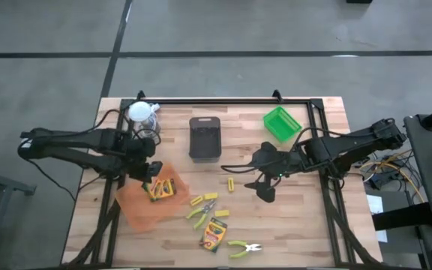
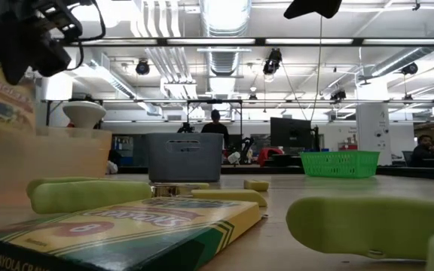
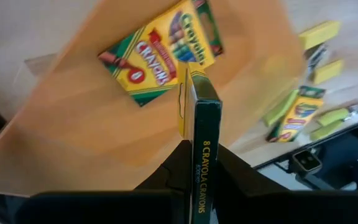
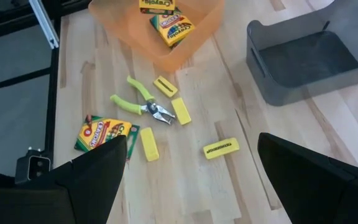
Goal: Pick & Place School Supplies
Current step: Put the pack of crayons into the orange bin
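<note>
My left gripper (image 1: pixel 150 177) is over the orange tray (image 1: pixel 137 210), shut on a yellow-green crayon box (image 3: pixel 204 124). A second crayon box (image 3: pixel 157 53) lies flat in that tray. My right gripper (image 1: pixel 265 187) hangs open above the table's middle, touching nothing (image 4: pixel 191 180). On the wood between the arms lie a third crayon box (image 1: pixel 214 234), lime-handled pliers (image 4: pixel 143 102), a second pair (image 1: pixel 242 249) and several short yellow blocks (image 4: pixel 220 148). My left gripper pinches the crayon box by its two broad faces (image 3: pixel 199 155), near one end, between its two fingers (image 3: pixel 235 177). The fingers slant downward, and the box runs on past them, narrow printed side toward the wrist camera. Its far end (image 3: pixel 188 71) is above the tray; whether it touches the tray floor, I cannot tell.
A black tray (image 1: pixel 205 137) stands at the far middle and a green tray (image 1: pixel 281 124) at the far right. A white-topped metal object (image 1: pixel 141 114) sits at the far left, behind my left arm. Bare wood lies between the black tray and the scattered supplies.
</note>
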